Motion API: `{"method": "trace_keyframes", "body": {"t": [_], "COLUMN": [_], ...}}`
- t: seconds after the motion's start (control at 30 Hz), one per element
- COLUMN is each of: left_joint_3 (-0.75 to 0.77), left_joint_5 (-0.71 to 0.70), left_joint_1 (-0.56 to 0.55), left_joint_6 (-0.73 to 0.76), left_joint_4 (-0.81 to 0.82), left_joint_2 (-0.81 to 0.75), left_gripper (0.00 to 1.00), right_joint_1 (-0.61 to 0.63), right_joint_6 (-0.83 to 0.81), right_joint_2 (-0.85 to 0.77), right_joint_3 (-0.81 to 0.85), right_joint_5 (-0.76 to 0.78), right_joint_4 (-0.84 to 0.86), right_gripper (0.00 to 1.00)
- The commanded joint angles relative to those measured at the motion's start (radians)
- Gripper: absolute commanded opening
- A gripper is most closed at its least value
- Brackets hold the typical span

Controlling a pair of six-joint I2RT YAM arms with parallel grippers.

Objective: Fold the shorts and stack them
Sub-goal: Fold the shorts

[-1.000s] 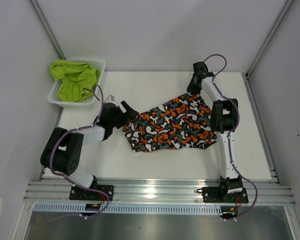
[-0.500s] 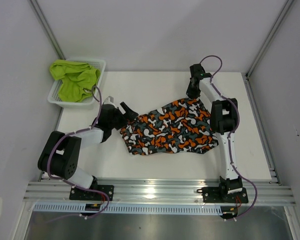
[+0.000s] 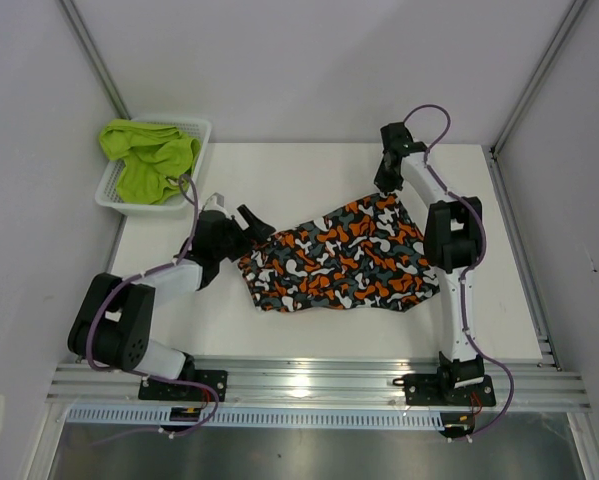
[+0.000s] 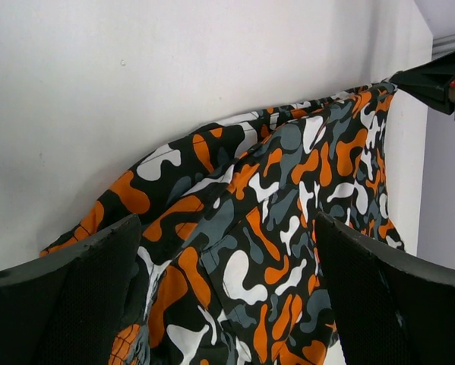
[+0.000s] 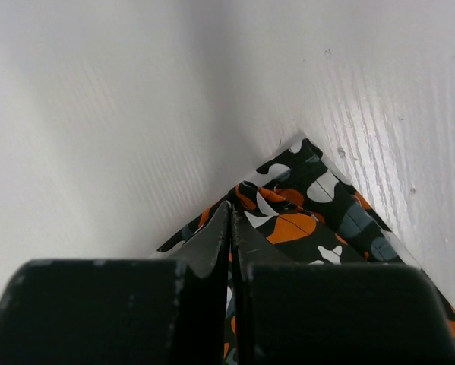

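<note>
The camouflage shorts [image 3: 334, 258] lie spread on the white table, orange, black, white and grey. My right gripper [image 3: 386, 186] is at their far right corner, shut on that corner of cloth [image 5: 273, 201]. My left gripper [image 3: 255, 226] sits at the shorts' left edge, wide open; in the left wrist view the camouflage cloth [image 4: 257, 236] lies between the two fingers, which do not press on it. The lime green shorts [image 3: 149, 160] are bunched in the white mesh basket at the far left.
The white mesh basket [image 3: 201, 135] stands at the table's far left corner. Grey walls and aluminium rails close in the table on both sides. A metal rail [image 3: 309, 385] runs along the near edge by the arm bases.
My right gripper has shut on the shorts' far corner. The shorts lie in about the same place as before, and the left gripper has barely moved at their left edge.
</note>
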Motion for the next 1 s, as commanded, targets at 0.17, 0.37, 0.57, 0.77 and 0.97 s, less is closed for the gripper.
{"method": "trace_keyframes", "body": {"t": [0.17, 0.37, 0.57, 0.77, 0.97], "left_joint_3": [0.025, -0.027, -0.05, -0.05, -0.043], "left_joint_5": [0.04, 0.097, 0.132, 0.108, 0.08], "left_joint_1": [0.008, 0.019, 0.039, 0.043, 0.043], "left_joint_6": [-0.029, -0.077, -0.104, -0.101, -0.098], "left_joint_4": [-0.086, -0.071, -0.016, -0.003, -0.013], "left_joint_2": [-0.058, -0.028, 0.078, 0.136, 0.146], "left_gripper": [0.97, 0.97, 0.97, 0.96, 0.96], "right_joint_1": [0.008, 0.01, 0.014, 0.01, -0.009], "right_joint_6": [0.016, 0.016, 0.03, 0.04, 0.031], "right_joint_2": [-0.097, -0.091, -0.107, -0.148, -0.148], "right_joint_3": [-0.024, -0.019, -0.025, -0.031, -0.021], "right_joint_5": [0.062, 0.057, 0.071, 0.109, 0.134], "right_joint_4": [0.031, 0.028, 0.022, 0.022, -0.003], "right_gripper": [0.0, 0.0, 0.0, 0.0, 0.0]}}
